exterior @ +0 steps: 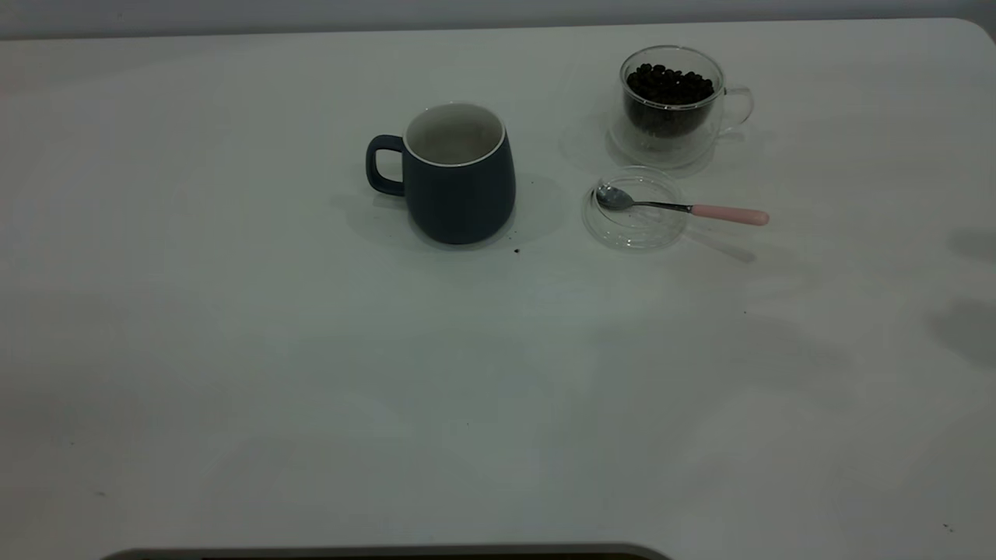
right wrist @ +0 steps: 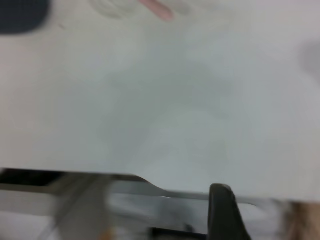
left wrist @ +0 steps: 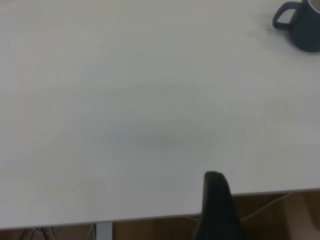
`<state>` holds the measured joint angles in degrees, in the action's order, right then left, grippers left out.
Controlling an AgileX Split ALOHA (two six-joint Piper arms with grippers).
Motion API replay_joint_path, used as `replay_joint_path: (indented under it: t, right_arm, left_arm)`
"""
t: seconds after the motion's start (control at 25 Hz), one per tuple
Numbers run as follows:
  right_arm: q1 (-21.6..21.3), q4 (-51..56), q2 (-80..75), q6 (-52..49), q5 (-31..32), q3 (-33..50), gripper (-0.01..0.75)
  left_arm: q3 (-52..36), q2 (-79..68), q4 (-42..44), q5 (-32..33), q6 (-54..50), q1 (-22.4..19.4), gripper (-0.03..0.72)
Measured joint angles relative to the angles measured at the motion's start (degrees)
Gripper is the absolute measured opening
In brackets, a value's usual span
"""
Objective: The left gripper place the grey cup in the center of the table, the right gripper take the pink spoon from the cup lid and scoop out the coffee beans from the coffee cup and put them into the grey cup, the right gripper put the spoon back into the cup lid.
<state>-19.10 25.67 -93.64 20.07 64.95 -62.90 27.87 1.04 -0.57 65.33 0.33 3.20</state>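
Observation:
The grey cup (exterior: 459, 187) stands upright near the table's middle, handle to the left, with nothing showing inside. It also shows far off in the left wrist view (left wrist: 305, 25). The pink spoon (exterior: 685, 208) lies with its bowl in the cup lid (exterior: 622, 233) and its handle sticking out to the right. The coffee cup (exterior: 673, 117), behind the lid, holds the coffee beans (exterior: 669, 84). Neither gripper shows in the exterior view. My left gripper (left wrist: 215, 181) hangs at the table's edge, far from the mug. My right gripper (right wrist: 221, 192) is at the table's edge, blurred, far from the spoon's handle (right wrist: 157, 9).
The white table (exterior: 311, 350) has a few dark specks, one by the mug's base (exterior: 517, 250). Soft shadows fall at the right edge (exterior: 965, 327). The table's edge and the floor beyond it show in both wrist views.

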Motion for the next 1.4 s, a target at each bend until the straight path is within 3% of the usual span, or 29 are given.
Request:
replay_joint_path:
  t: [0.28,0.52,0.8,1.4]
  right_arm:
    - [3.1,-10.7,21.7,-5.3,1.5,4.7,0.492]
    - [5.8,-11.2,38.8,-5.1,-1.5,13.7,0.492]
    - [12.2,-12.7,54.5,-4.7,-1.5,22.2,0.492]
    - [20.2,-12.9,83.3,-4.6,-0.4,34.6,0.492]
  left_arm:
    - [0.0,0.0,0.0,0.0,0.0,0.0,0.565]
    - [0.0,0.0,0.0,0.0,0.0,0.0,0.565]
    - [0.0,0.0,0.0,0.0,0.0,0.0,0.565]
    - [0.0,0.0,0.0,0.0,0.1,0.0,0.565]
